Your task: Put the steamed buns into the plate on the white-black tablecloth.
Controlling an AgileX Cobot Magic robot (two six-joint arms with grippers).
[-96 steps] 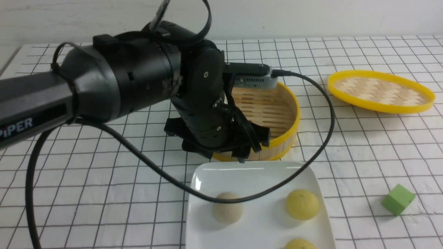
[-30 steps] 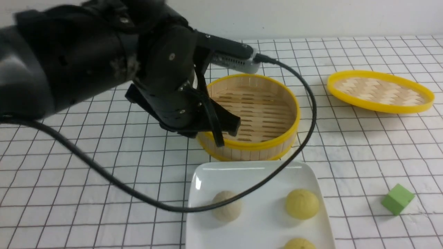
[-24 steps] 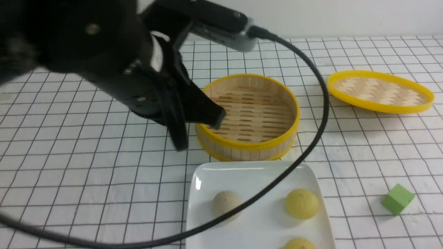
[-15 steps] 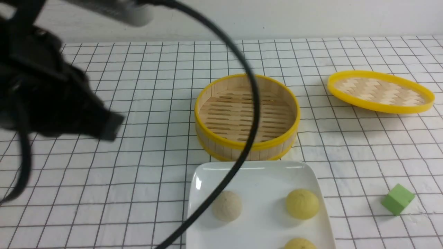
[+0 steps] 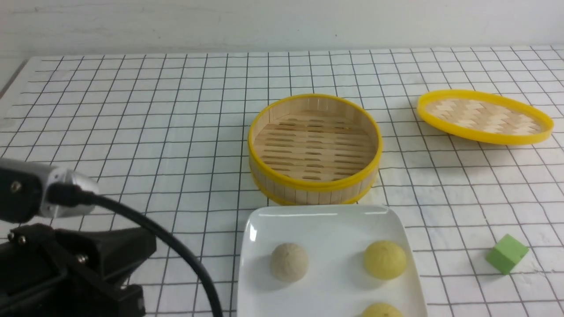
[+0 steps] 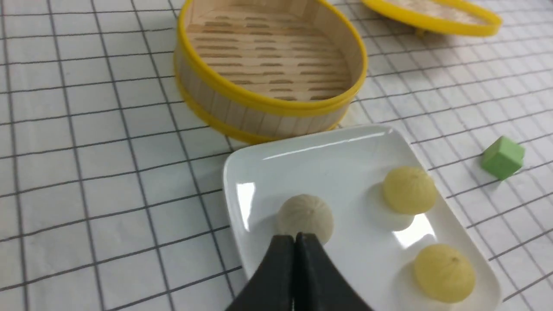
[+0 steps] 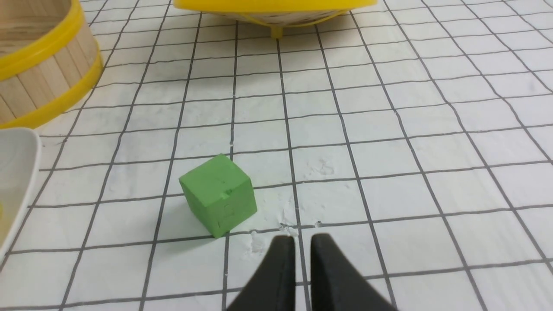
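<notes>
Three: counting that many steamed buns (image 6: 306,216) lying apart inside the plate (image 5: 326,220) on the white-black tablecloth (image 5: 176,132). Seeing none in the steamer (image 5: 315,187). Judging the task finished, or nearly. Noting left tool (image 6: 295,236) pressed closed, empty; right tool (image 7: 302,237) parted a crack, gripping nothing, hovering near the green cube (image 7: 218,194).

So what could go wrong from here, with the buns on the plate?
A black cable from the left arm runs right beside the plate; if that arm swings, it might sweep the beige bun. One yellow bun sits close to the plate's rim and could roll off if bumped. The right gripper hovers near the green cube and might knock it.
</notes>
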